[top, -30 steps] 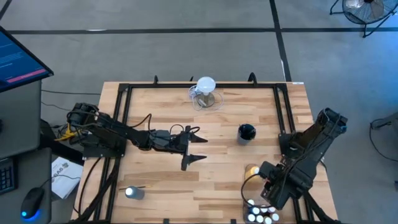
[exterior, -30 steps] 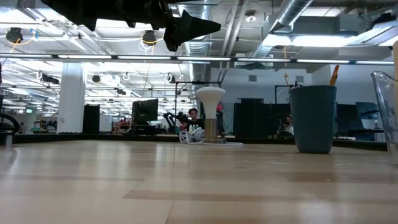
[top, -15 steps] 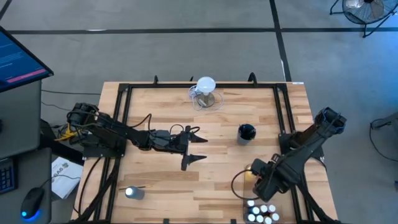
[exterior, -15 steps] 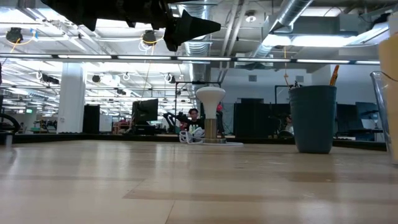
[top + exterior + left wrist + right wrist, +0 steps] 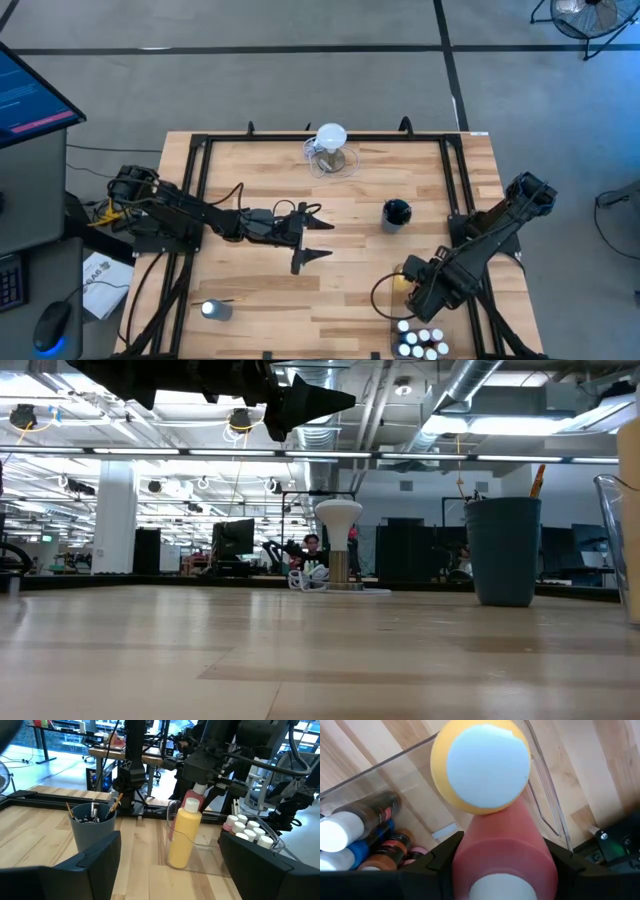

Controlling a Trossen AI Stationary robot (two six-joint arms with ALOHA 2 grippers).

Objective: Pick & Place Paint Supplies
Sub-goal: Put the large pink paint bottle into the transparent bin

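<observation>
While the right gripper [image 5: 422, 290] hangs over the near right corner of the table [image 5: 260, 290], its fingers are clamped on a pink-red bottle [image 5: 502, 857], seen best from its own wrist camera; right against that bottle stands a yellow bottle [image 5: 481, 766] with a white cap, inside a clear bin [image 5: 540, 775]; standing in the same bin, small white-capped paint bottles [image 5: 350, 827] crowd one side, and from above they show as a cluster of white caps at the table's near edge, just nearer than the gripper; from above the arm hides the pink-red bottle altogether, only a sliver of yellow peeking out beside the wrist; the left wrist camera gives the side-on story, yellow bottle upright in front, pink-red one behind it under the dark right arm; a grey cup [image 5: 93, 827] of brushes stands on the table well left of the bin in that view, and the high view puts it farther from the near edge than the bin; the left gripper [image 5: 318, 240] waits mid-table, jaws wide apart and empty; at the far edge sits a lamp with a round white bulb; near left, a small grey object [image 5: 214, 310] lies alone; low down, the cup and lamp stand against the room, a person [image 5: 311, 550] far behind.
</observation>
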